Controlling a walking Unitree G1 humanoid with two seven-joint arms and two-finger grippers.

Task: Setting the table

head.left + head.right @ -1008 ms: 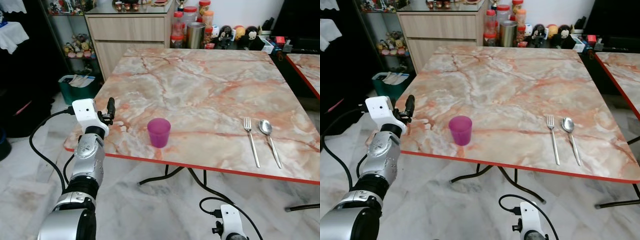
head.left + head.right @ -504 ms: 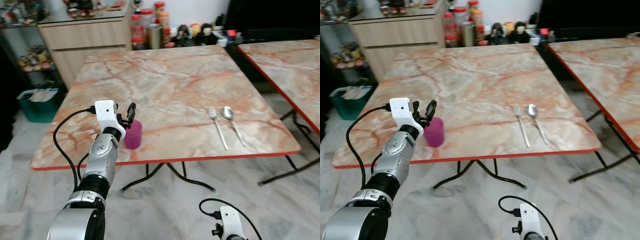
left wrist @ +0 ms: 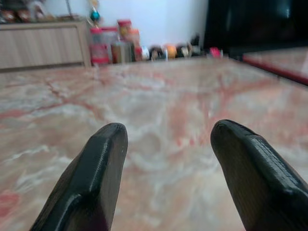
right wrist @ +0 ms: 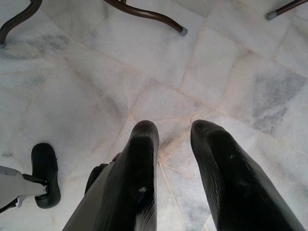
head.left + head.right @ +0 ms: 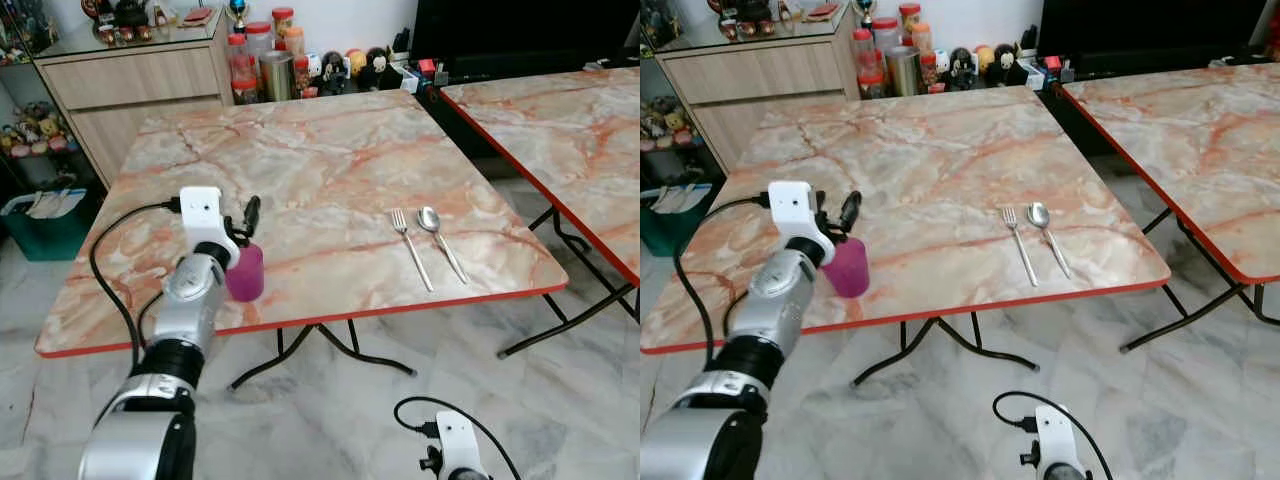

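Since the earlier frames your camera has swung right: a second counter (image 5: pixel 560 130) now occupies the right side of the head views, and the cabinet behind sits further left. Your left claw (image 5: pixel 247 222), which a second ago hung off the near-left edge of the counter (image 5: pixel 320 160), apart from the cup (image 5: pixel 246 274), now sits directly over the cup's rim. The cup keeps its place near the front-left edge.

Claw state: in the left wrist view the two fingers (image 3: pixel 94 173) stand well apart with bare marble between them; nothing is gripped. Your right claw (image 4: pixel 171 159) hangs low over the tiled floor (image 4: pixel 96 86), fingers parted by a narrow gap, holding nothing.

Count on the near counter:
- One purple cup, upright.
- One fork (image 5: pixel 411 246), right of centre.
- One spoon (image 5: pixel 439 239), just beside the fork on its right, the two lying parallel, handles towards you.

Fork and spoon lie well apart from the cup. Jars and small figures line the far edge by the cabinet (image 5: pixel 140 75); their count cannot be told.
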